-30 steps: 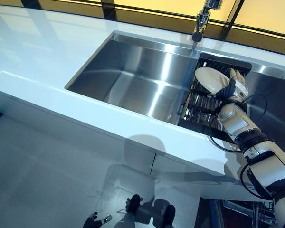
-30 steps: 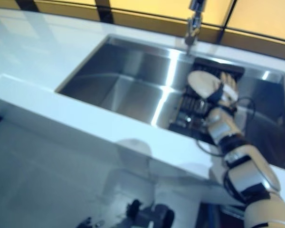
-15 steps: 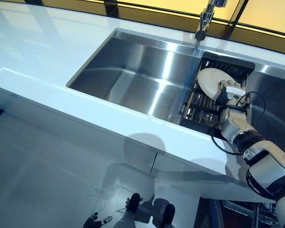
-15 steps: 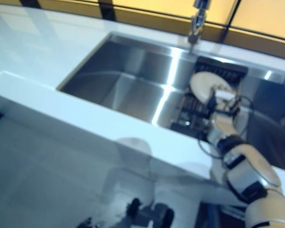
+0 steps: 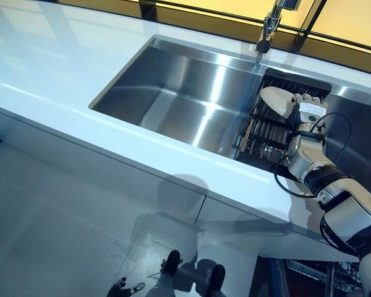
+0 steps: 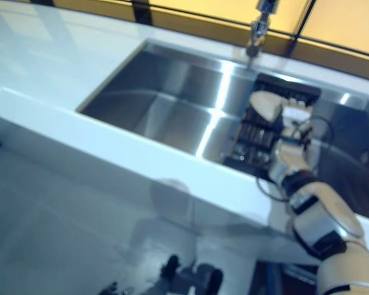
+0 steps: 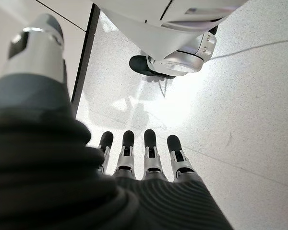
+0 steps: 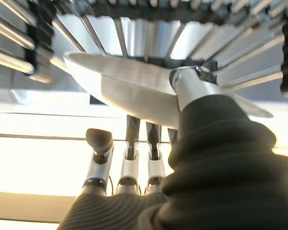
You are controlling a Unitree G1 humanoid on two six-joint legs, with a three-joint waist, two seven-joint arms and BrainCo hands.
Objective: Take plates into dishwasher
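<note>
The plate hides the right hand's fingers tips and runs past the picture's edge.

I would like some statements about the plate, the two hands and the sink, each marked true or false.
1. The right hand holds a white plate. True.
2. The plate is over the dark rack in the sink. True.
3. The left hand grips a second plate. False: it hangs low over the floor, fingers straight, holding nothing.
4. The faucet stands at the near edge of the sink. False: it stands at the far edge.
5. Dishes fill the sink's left part. False: none show there.
</note>
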